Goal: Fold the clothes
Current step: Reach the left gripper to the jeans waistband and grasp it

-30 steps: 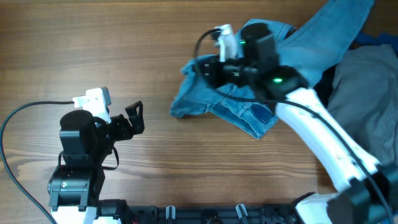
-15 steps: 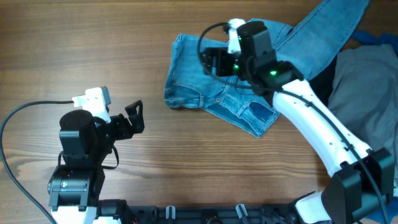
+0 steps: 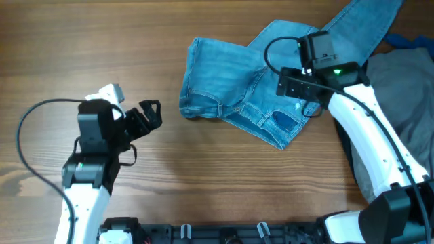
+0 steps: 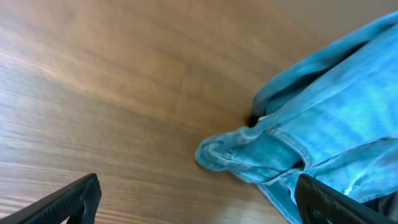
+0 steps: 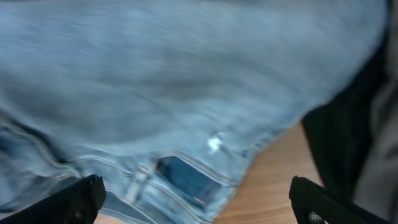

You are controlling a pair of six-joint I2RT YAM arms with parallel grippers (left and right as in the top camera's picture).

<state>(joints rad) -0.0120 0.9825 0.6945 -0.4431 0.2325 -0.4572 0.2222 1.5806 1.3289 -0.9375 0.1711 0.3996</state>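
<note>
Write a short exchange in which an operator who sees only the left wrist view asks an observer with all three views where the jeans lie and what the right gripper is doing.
Operator: I see a bunched denim corner of the jeans just beyond the left gripper. Where is the rest?
Observer: The jeans lie crumpled right of centre on the table, with one leg running off the top right edge of the overhead view.
Operator: Is the right gripper holding them?
Observer: No. The right gripper hangs open over the denim, with nothing between its fingers.
</note>
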